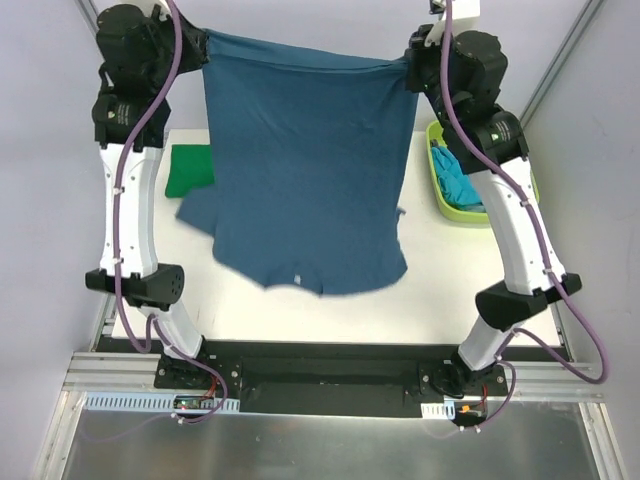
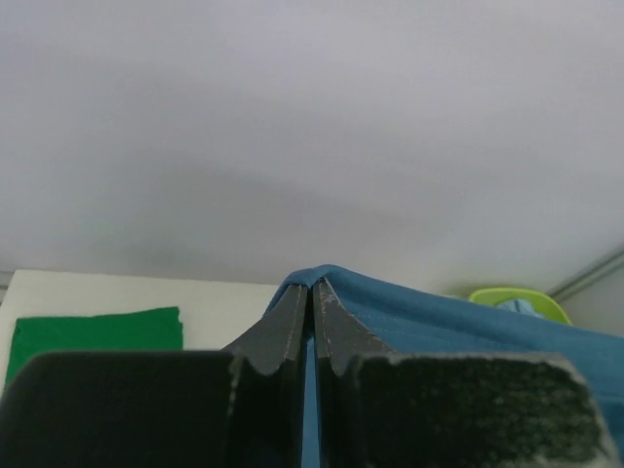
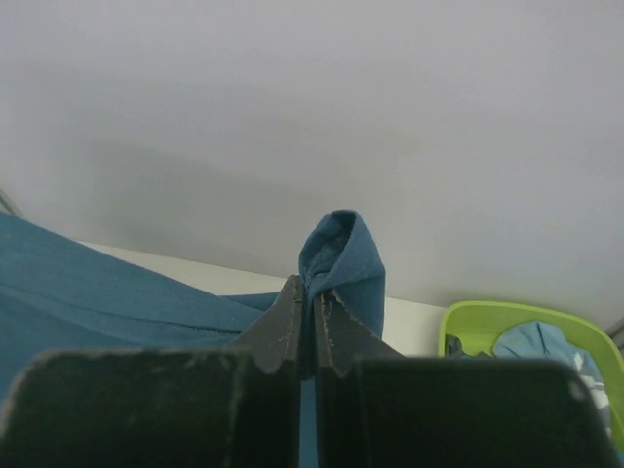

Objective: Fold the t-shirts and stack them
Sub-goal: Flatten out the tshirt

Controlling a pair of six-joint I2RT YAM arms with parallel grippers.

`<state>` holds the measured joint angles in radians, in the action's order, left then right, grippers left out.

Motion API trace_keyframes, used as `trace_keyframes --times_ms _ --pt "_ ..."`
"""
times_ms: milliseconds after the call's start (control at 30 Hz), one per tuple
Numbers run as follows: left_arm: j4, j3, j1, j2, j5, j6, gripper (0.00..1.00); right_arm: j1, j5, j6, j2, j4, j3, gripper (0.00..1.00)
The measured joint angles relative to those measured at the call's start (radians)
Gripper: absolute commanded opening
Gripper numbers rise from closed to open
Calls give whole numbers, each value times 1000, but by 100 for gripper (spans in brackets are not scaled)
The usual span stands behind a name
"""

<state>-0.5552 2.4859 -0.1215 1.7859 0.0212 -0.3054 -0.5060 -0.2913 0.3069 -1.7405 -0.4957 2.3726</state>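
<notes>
A dark teal-blue t-shirt [image 1: 305,170] hangs spread in the air between both arms, hem up, neck end near the table. My left gripper [image 1: 203,42] is shut on its top left corner; in the left wrist view the cloth [image 2: 439,322] folds over the closed fingertips [image 2: 312,290]. My right gripper [image 1: 408,68] is shut on the top right corner, where a bunch of cloth [image 3: 341,249] stands above the closed fingertips [image 3: 310,288]. A folded bright green t-shirt [image 1: 190,168] lies flat on the table at the back left, and shows in the left wrist view [image 2: 93,336].
A lime-green plastic bin [image 1: 450,208] stands at the right edge of the white table [image 1: 450,270] with turquoise and pale blue t-shirts [image 1: 458,178] crumpled inside; it also shows in the right wrist view [image 3: 478,322]. Grey walls stand behind.
</notes>
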Motion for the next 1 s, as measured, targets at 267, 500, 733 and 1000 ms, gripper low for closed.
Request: trace_keyframes --times_ms 267,500,733,1000 --pt "106 -296 -15 -371 116 4 0 19 50 -45 278 181 -343 0" --pt "191 -1033 -93 -844 206 -63 0 85 99 -115 594 291 -948 0" --pt "310 -1723 -464 -871 158 -260 0 201 59 -227 600 264 -1443 3" --pt "431 -1772 -845 -480 148 -419 70 314 -27 -315 508 191 -1537 53"
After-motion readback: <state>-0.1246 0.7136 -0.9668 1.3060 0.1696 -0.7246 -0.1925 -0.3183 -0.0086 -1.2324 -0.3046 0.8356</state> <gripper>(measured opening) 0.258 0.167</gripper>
